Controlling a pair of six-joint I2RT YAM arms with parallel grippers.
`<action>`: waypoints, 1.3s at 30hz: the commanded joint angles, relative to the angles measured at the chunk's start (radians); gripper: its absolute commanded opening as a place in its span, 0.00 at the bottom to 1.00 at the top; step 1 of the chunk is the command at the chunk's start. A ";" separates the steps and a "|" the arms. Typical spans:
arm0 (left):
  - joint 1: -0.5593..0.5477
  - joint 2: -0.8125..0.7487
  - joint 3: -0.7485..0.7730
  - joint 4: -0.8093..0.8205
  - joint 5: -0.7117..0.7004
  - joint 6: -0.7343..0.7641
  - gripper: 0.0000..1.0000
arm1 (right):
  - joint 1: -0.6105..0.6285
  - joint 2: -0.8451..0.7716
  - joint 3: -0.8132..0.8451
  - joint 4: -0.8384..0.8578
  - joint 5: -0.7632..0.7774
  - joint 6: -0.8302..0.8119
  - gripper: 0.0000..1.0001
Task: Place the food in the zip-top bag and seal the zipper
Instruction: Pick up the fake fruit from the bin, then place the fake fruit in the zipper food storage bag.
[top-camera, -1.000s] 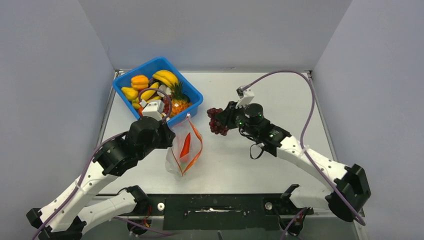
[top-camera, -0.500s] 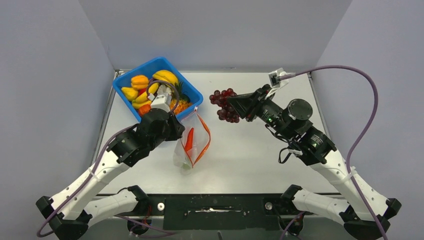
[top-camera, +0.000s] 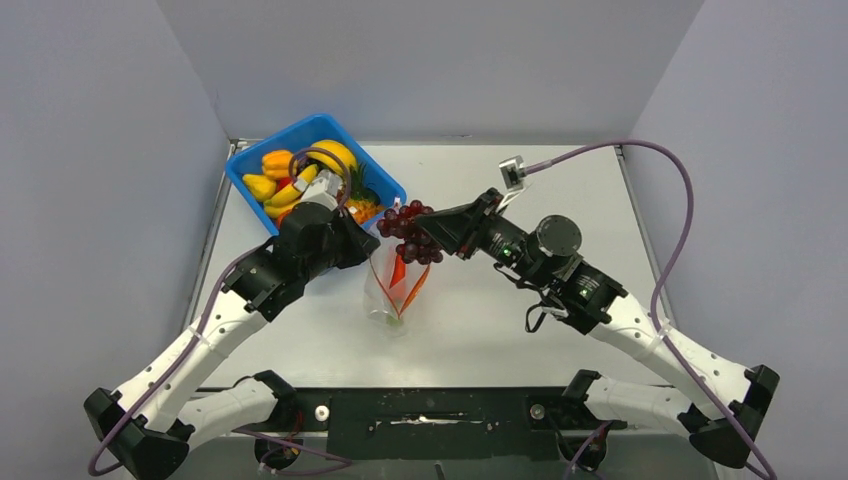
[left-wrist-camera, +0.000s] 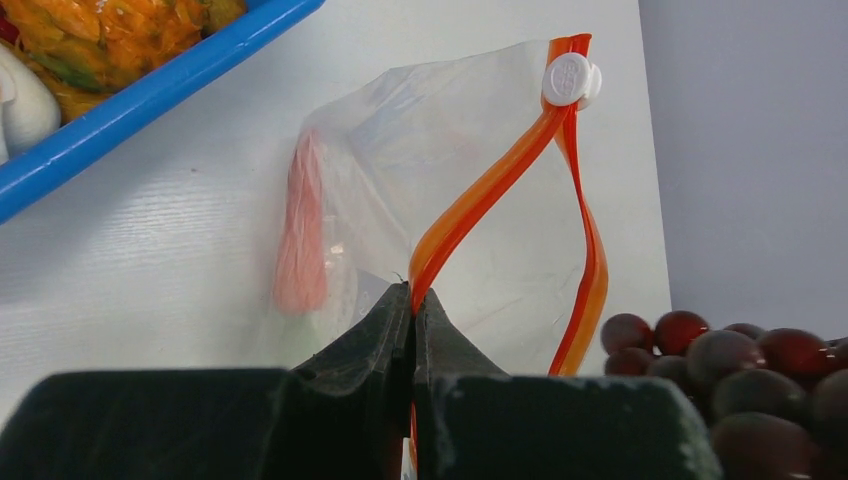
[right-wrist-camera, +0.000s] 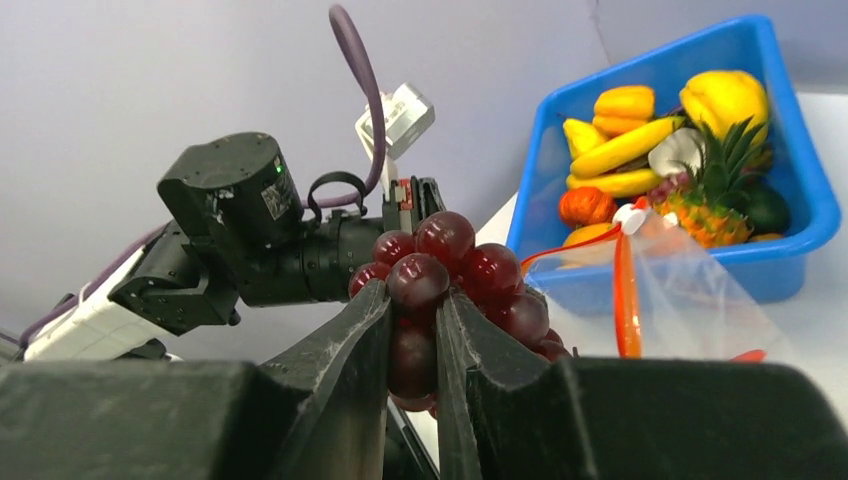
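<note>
Over the zip-top bag (top-camera: 385, 300), right gripper (top-camera: 437, 232) is clamping grapes (top-camera: 405, 228) while left gripper (left-wrist-camera: 412, 297) is pinching the zipper (left-wrist-camera: 480, 205) to prop it open.

You see the clear bag (top-camera: 385, 300) upright, pinched at one lip, its red-orange zipper (left-wrist-camera: 480, 200) gaping open and a carrot (top-camera: 398, 270) inside. The purple grapes (top-camera: 405, 228) hang at the bag's mouth. Bananas (right-wrist-camera: 625, 148), an orange pepper (right-wrist-camera: 623, 102) and a pineapple (right-wrist-camera: 705, 210) lie in the blue bin (top-camera: 318, 124).
</note>
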 joint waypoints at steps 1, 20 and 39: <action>0.016 -0.017 -0.014 0.100 0.069 -0.037 0.00 | 0.066 0.029 -0.041 0.173 0.130 0.019 0.00; 0.084 -0.062 -0.113 0.171 0.158 -0.095 0.00 | 0.127 0.110 -0.273 0.246 0.390 0.141 0.01; 0.114 -0.082 -0.133 0.175 0.181 -0.078 0.00 | 0.153 0.040 0.030 -0.447 0.404 -0.039 0.55</action>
